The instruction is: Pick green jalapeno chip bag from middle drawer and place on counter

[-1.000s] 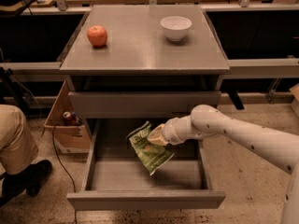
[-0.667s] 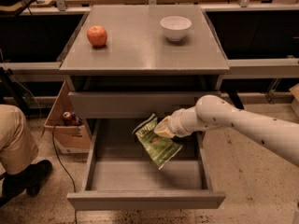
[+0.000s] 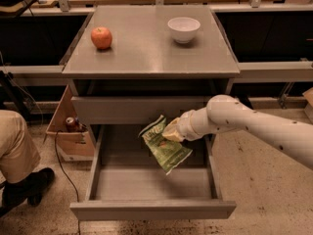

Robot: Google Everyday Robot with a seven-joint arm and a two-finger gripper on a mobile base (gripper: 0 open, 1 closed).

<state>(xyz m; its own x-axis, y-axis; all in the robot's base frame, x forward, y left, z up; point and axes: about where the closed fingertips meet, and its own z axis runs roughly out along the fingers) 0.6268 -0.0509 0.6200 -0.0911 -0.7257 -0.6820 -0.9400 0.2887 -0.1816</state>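
Observation:
The green jalapeno chip bag hangs tilted above the open middle drawer, clear of its floor. My gripper is shut on the bag's upper right edge, reaching in from the right on the white arm. The counter is the grey cabinet top above, holding a red apple at the left and a white bowl at the back right.
A closed grey drawer front sits just above the bag. A cardboard box with a can stands left of the cabinet. A person's leg and shoe are at the far left. Wooden workbenches run behind.
My gripper has lifted the chip bag up out of the drawer and slightly toward the right; the bag now hangs higher, near the closed drawer front.

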